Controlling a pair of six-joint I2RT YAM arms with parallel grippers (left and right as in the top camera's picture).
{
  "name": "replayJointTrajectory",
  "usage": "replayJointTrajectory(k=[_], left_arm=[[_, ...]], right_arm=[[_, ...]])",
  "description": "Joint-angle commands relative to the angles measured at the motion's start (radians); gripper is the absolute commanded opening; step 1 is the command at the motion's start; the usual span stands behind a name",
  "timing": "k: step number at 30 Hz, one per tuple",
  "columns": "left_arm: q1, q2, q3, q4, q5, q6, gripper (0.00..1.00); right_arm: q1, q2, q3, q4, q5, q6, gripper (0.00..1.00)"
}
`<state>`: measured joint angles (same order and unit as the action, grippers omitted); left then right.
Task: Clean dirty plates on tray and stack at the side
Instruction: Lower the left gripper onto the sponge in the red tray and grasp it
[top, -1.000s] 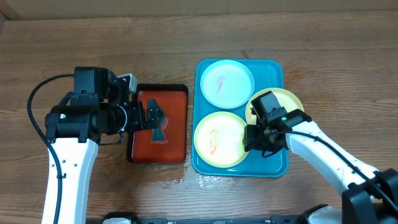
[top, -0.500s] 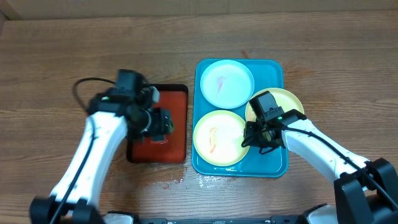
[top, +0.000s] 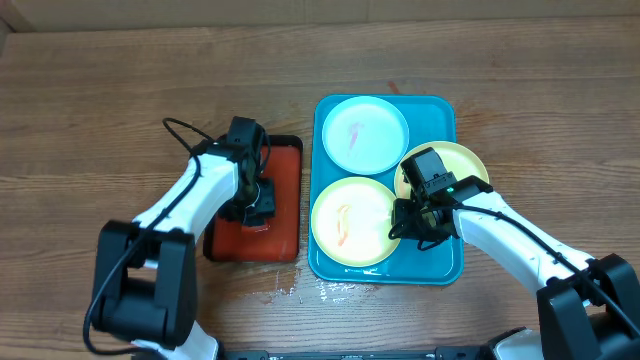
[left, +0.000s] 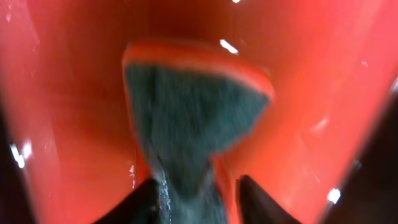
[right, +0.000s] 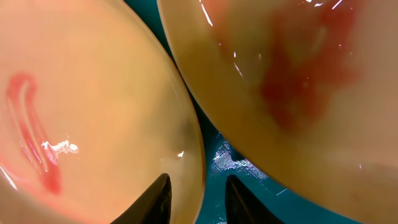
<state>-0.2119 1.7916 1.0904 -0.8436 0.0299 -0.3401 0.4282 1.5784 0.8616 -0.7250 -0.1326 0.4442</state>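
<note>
Teal tray (top: 437, 108) holds a plate (top: 350, 222), rim between the right gripper's (right: 198, 196) fingers.

1. The overhead camera is looking straight down on the whole table (top: 80, 100).
2. The left wrist camera is facing the red tray (left: 323, 74) at close range.
3. The right wrist camera is viewing two plates (right: 93, 93) closely; overhead is covering both areas.

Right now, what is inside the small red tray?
A green-faced, orange-edged sponge, between the left pincer's fingers. From above, the arm mostly hides it and part of the red tray.
</note>
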Motion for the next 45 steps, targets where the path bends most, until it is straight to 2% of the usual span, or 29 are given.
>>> replayJointTrajectory(k=[1, 2, 5, 10, 14, 18, 24, 27, 30, 32, 34, 35, 37, 42, 45], left_arm=[[-0.005, 0.052, -0.004, 0.036, 0.025, 0.002, 0.20], [-0.005, 0.063, -0.004, 0.047, 0.043, 0.003, 0.04], [-0.005, 0.076, -0.001, 0.048, 0.074, 0.003, 0.04], [-0.005, 0.056, 0.074, -0.061, 0.071, 0.003, 0.04], [-0.005, 0.007, 0.180, -0.168, 0.063, 0.004, 0.04], [-0.005, -0.039, 0.241, -0.216, 0.064, 0.018, 0.04], [-0.005, -0.028, 0.205, -0.204, 0.047, 0.010, 0.04], [-0.005, -0.011, 0.158, -0.156, 0.045, 0.010, 0.04], [-0.006, 0.013, 0.108, -0.112, 0.048, 0.010, 0.05], [-0.006, 0.033, 0.084, -0.092, 0.049, 0.010, 0.18], [-0.007, 0.052, 0.077, -0.087, 0.048, 0.011, 0.24], [-0.007, 0.054, 0.077, -0.087, 0.048, 0.015, 0.31], [-0.005, 0.053, 0.082, -0.086, 0.039, 0.015, 0.33], [-0.003, 0.053, 0.103, -0.071, 0.036, 0.015, 0.59], [-0.008, 0.058, 0.098, -0.018, 0.010, 0.015, 0.67]], right_arm=[[0.003, 0.000, -0.014, 0.010, -0.011, -0.006, 0.31], [0.003, 0.000, -0.018, 0.018, -0.011, -0.006, 0.31], [0.003, 0.000, -0.035, 0.042, -0.010, -0.006, 0.32], [0.003, 0.002, -0.043, 0.052, -0.015, -0.035, 0.32], [0.003, 0.002, -0.043, 0.068, -0.018, -0.097, 0.41], [0.003, 0.006, -0.043, 0.105, -0.019, -0.105, 0.42], [0.003, 0.061, -0.043, 0.132, -0.018, -0.105, 0.33], [0.003, 0.100, -0.043, 0.139, -0.018, -0.105, 0.15], [0.003, 0.122, -0.043, 0.141, -0.010, -0.103, 0.08], [0.003, 0.126, -0.043, 0.141, -0.006, -0.103, 0.08], [0.003, 0.126, -0.043, 0.141, -0.006, -0.104, 0.08], [0.003, 0.126, -0.043, 0.141, -0.006, -0.104, 0.08], [0.003, 0.126, -0.043, 0.140, -0.006, -0.104, 0.08], [0.003, 0.126, -0.043, 0.138, -0.002, -0.104, 0.08], [0.003, 0.126, -0.043, 0.138, -0.001, -0.104, 0.08]])
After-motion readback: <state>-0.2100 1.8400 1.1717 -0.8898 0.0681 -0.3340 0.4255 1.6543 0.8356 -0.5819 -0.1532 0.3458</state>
